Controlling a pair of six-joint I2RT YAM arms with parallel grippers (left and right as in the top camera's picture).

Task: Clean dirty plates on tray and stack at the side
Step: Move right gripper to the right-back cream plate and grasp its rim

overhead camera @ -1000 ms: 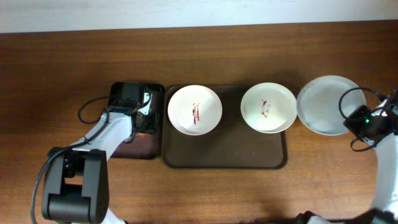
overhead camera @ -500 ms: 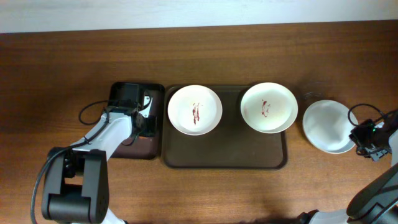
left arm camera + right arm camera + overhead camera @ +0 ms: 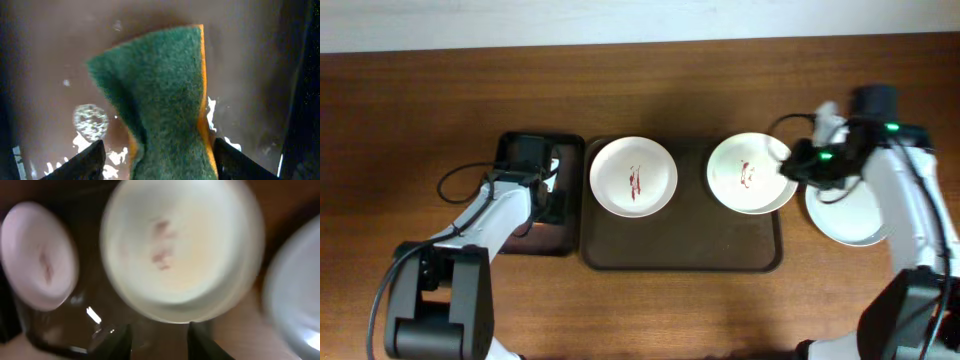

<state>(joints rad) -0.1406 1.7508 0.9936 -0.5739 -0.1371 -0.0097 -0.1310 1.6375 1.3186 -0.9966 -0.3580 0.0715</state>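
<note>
Both arms: white links, black joints. Left arm [image 3: 500,212] has a boxy black base [image 3: 438,300] w/ thin black cable [image 3: 444,184] looping off. Right arm [image 3: 910,205]: green LED [image 3: 892,127] lit. Fingers [image 3: 85,161] dark grey.

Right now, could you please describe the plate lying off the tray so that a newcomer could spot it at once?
Find the big brown tray in the middle of the table. Just past its right end, on the bare wood, lies one white plate. Unlike the two tray plates, both smeared red at the centre, it shows no smear.
</note>
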